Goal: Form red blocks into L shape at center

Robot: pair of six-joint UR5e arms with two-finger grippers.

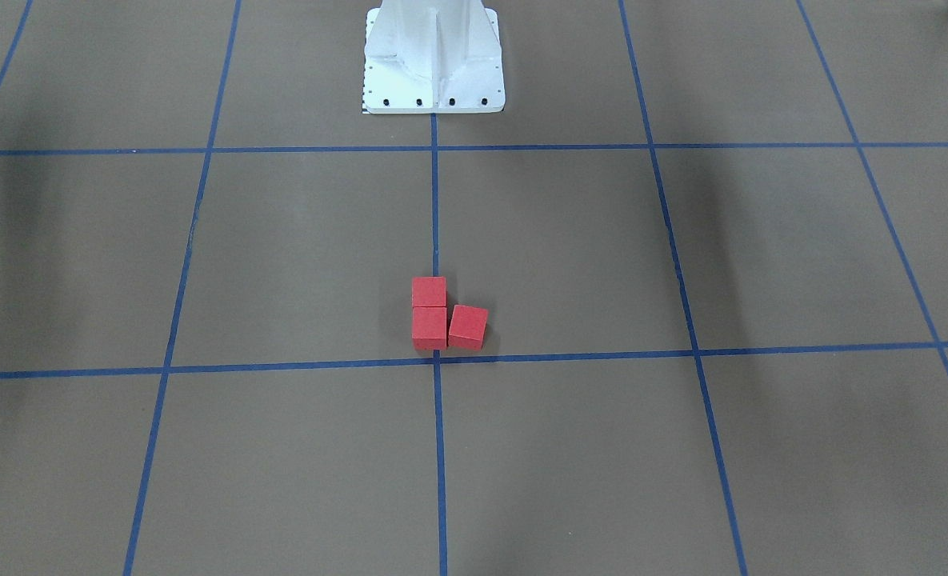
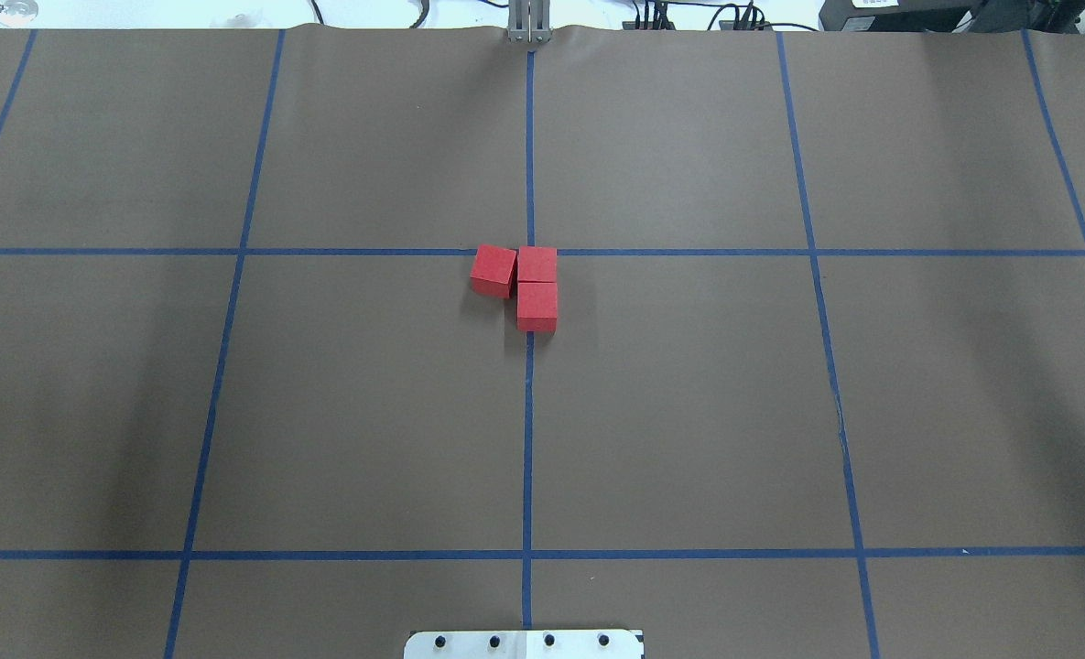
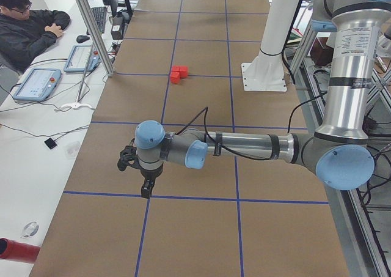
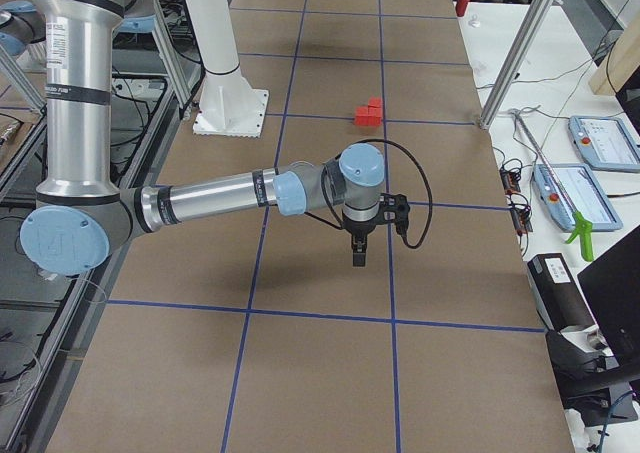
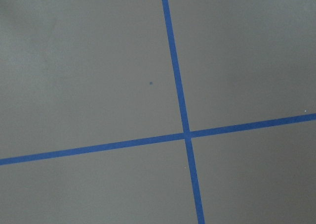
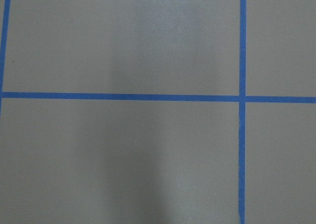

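Left claw [image 3: 145, 190] and right claw [image 4: 358, 257] (spread or not, cannot tell) hang clear; red blocks [image 2: 537, 275] already form a slightly skewed L.

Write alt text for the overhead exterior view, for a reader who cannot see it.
Three red blocks form a small L at a crossing of blue grid lines on a brown table: two lie along the centre line, and the third, slightly turned, sits left of the farther one. A white base plate shows at the bottom edge.
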